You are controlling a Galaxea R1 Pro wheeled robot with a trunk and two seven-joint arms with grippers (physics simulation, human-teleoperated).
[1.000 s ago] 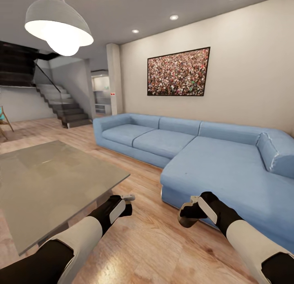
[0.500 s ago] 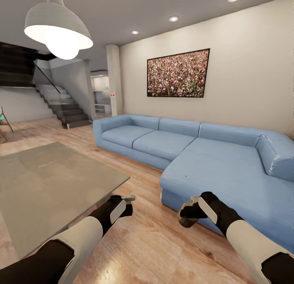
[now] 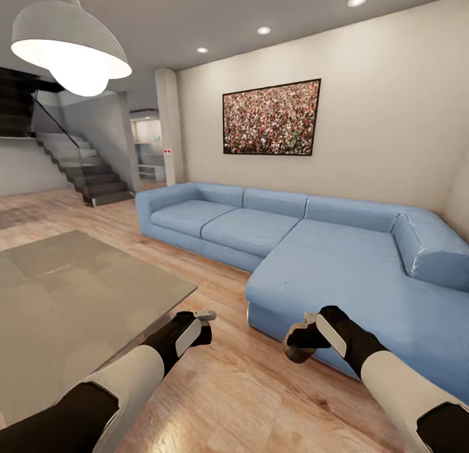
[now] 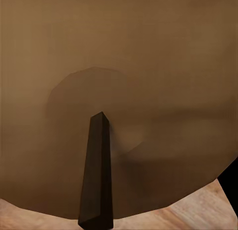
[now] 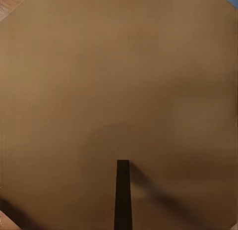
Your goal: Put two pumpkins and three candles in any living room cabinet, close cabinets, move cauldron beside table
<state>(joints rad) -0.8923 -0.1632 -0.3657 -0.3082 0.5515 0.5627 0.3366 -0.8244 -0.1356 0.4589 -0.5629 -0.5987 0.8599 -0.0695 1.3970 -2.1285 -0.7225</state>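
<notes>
Head view, grey table point(image 3: 71, 296), blue sofa point(image 3: 312, 244), no legible writing, both claws' openness unclear

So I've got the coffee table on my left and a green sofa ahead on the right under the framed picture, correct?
Not quite: the sofa is light blue, not green, as the head view shows. The coffee table is on the left and the framed picture hangs above the sofa.
</notes>
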